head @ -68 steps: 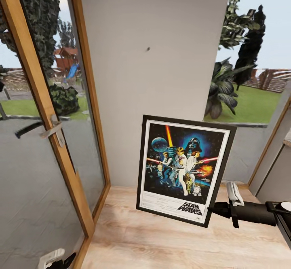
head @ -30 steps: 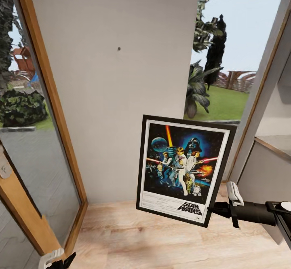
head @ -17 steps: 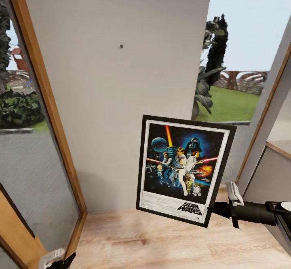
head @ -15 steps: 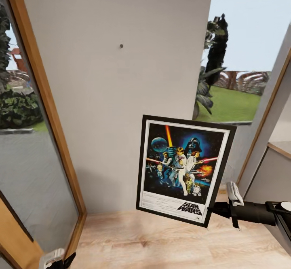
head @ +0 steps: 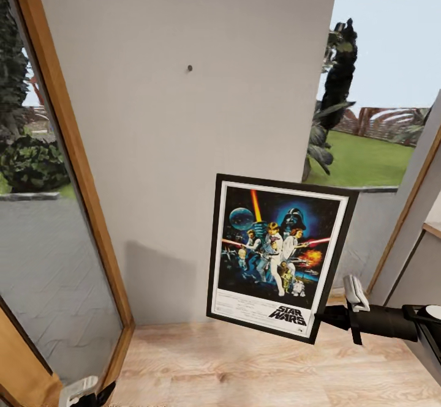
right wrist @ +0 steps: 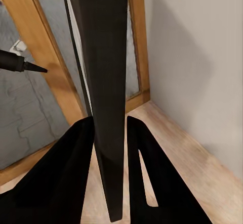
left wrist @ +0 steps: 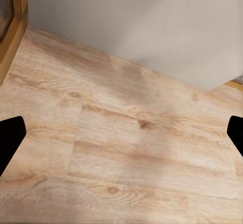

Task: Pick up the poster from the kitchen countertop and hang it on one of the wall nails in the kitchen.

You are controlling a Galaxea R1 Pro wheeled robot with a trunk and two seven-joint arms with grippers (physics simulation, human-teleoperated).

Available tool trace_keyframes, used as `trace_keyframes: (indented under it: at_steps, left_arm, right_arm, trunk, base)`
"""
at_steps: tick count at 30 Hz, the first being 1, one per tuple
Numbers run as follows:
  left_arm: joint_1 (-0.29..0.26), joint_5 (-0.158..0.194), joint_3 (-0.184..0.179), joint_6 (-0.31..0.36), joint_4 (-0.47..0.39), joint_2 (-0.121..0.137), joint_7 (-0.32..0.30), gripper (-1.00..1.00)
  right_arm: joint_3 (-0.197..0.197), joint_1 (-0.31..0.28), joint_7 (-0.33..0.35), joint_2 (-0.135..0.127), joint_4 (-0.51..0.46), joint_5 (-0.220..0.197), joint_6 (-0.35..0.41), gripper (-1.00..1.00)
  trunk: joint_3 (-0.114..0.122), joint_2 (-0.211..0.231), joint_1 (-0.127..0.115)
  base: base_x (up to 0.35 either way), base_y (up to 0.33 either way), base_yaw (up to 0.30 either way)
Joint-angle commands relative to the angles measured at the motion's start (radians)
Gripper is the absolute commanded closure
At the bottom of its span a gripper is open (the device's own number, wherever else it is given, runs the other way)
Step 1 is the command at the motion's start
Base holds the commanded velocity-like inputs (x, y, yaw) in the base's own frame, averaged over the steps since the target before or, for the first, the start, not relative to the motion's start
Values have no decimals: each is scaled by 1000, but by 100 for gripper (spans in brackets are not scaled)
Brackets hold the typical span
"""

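Nearest, at the lower left edge of the head view, left pincer [head: 86,390] low over the wooden floor [head: 245,364], fingers spread wide with nothing between. Right pincer [head: 334,317] clamped on the lower right corner of the poster [head: 278,254], held upright and slightly tilted, clear of the floor. Behind, pale wall [head: 184,150] with the nail [head: 190,68] well above and left of the poster, nothing between. Glass door [head: 55,211] at left, garden window [head: 380,101] at right.

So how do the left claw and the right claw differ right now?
The right claw is shut on the poster, gripping its lower right edge; the left claw is open and holds nothing. The right claw is raised in front of the wall; the left claw hangs low over the wooden floor. Both have dark fingers.
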Motion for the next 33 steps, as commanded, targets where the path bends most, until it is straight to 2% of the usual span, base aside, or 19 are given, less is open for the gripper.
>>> trace_keyframes:
  at_steps: [1, 19, 33]
  left_arm:
    - [-1, 3, 3, 0, 2, 0, -6, -100]
    - [-1, 3, 3, 0, 2, 0, -6, -100]
    - [-1, 3, 3, 0, 2, 0, -6, -100]
  right_arm:
    - [-1, 0, 5, 0, 0, 1, 12, 100]
    - [-1, 0, 5, 1, 0, 1, 12, 100]
    - [0, 0, 5, 0, 0, 1, 12, 100]
  trunk:
    - [-1, -1, 0]
    - [-1, -1, 0]
    - [-1, -1, 0]
  base:
    - [3, -177, 82]
    - [2, -66, 8]
    - [282, -1, 0]
